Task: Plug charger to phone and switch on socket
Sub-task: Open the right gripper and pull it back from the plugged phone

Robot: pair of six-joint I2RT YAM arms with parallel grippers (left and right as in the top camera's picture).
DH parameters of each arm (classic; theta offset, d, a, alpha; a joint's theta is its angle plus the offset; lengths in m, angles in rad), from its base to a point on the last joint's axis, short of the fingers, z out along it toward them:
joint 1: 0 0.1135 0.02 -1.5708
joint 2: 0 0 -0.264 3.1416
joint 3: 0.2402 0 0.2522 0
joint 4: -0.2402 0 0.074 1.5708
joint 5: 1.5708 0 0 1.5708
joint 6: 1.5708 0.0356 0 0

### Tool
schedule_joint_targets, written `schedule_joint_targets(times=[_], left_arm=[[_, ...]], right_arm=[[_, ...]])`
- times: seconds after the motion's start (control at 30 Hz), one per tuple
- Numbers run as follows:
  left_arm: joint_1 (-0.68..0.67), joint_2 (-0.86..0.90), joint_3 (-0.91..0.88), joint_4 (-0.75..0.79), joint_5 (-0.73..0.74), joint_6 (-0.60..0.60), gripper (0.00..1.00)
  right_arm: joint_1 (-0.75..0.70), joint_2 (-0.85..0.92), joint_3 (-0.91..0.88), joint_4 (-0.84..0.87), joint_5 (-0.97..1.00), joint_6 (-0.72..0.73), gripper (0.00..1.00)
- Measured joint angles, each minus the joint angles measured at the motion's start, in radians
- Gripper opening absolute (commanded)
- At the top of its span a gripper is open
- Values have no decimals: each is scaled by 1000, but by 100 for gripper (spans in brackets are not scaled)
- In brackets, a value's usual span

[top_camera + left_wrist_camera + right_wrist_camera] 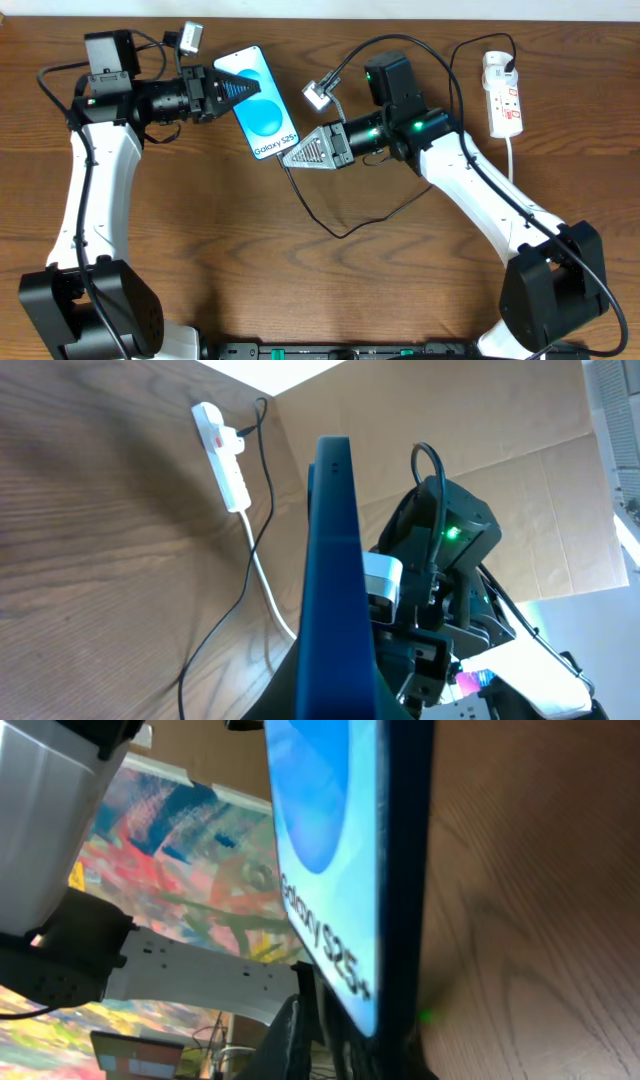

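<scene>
Left hand [228,92] was clamped on the phone [265,120], dark fingers pinching it from the left side near its upper end. The phone hung over the back of the desk [300,290], left of centre, screen up and bright blue, its length angled so the "Galaxy S25" lettering pointed down toward the right. From the left wrist it showed edge-on, a thin dark-blue slab straight ahead. It was held well above the desk.

Right hand [290,155] came in from the other side, grey fingers pressed together to a narrow point right at the phone's lower end, touching or all but touching it. The charger [335,232] ran out from under those fingertips, so they looked to be pinching its plug end, though the tip itself was hidden. In the right wrist view the screen took up only the middle of the frame, close up, with dark blurred shapes at the bottom, and whether the tip was in the port could not be told.

From there the charger dropped toward the front of the desk, looped under the right forearm and climbed toward the back right.

The socket [503,95] lay at the far right corner, well apart from both hands, lengthwise front to back, red marks on its face. A white cord [512,165] trailed forward from its near end.
</scene>
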Motion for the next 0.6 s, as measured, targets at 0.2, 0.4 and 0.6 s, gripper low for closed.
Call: schedule_joint_targets(times=[0.2,0.4,0.6], left_arm=[[-8,0,0,-1,4,0,7],[-15,0,0,-4,8,0,7],[-16,0,0,-5,15,0,7]], right_arm=[[-19,0,0,-34,-26,-48,17],[-77,0,3,-111,-42,-99,25],[-148,0,5,-293,-26,-201,34]])
